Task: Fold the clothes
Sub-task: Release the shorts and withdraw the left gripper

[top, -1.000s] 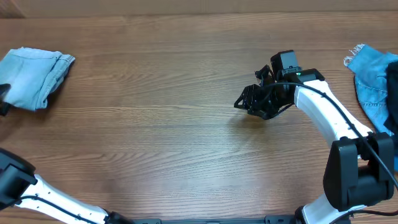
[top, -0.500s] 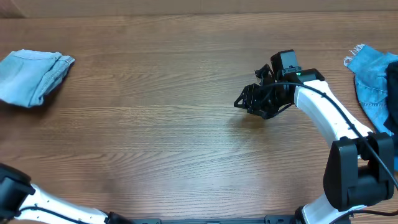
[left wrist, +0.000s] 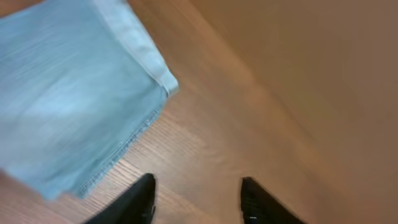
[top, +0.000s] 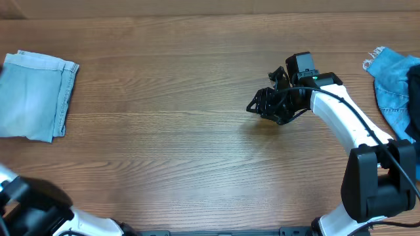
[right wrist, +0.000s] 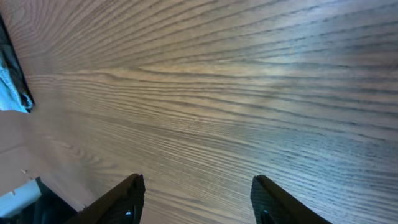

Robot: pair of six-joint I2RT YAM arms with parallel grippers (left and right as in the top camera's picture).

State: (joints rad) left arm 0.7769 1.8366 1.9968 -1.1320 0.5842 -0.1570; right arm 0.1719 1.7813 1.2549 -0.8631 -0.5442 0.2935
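A folded pale-blue denim garment lies flat at the table's far left; it also shows in the left wrist view. My left gripper is open and empty, above bare wood just off the garment's hemmed edge. In the overhead view my left arm shows, at the bottom left corner. A second, unfolded blue denim garment lies bunched at the far right edge. My right gripper is open and empty over bare wood right of the middle, as the right wrist view shows.
The wooden table spans the view. The right arm's base stands at the bottom right. A beige wall rises behind the table's far left edge. A bit of blue cloth shows at the right wrist view's left edge.
The folded garment at the left has dropped from a bunched, held shape to lying flat. My left arm has risen. The right arm has not moved.
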